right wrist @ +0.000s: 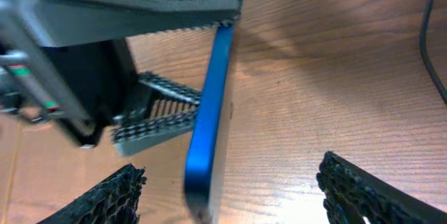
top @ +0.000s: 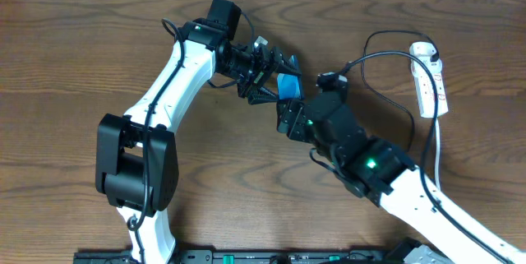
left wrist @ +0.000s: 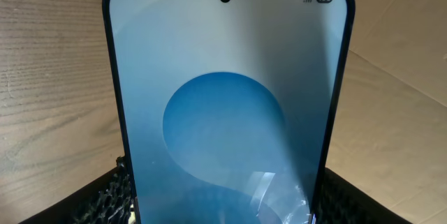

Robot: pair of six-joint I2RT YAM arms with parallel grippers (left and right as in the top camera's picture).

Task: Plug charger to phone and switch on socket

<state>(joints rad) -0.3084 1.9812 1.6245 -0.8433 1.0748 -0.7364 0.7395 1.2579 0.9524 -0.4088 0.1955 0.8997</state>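
Note:
My left gripper is shut on the phone, holding it on edge above the table; its cyan screen with a darker blue oval fills the left wrist view. My right gripper is open and empty. In the right wrist view the phone's blue edge stands between its fingers, touching neither. The charger's black cable loops from the socket at the far right and runs under my right arm. A stretch of cable shows in the right wrist view.
The socket's white cord runs down the right side next to my right arm. The wooden table top lies all around. My left arm's base stands at the front left.

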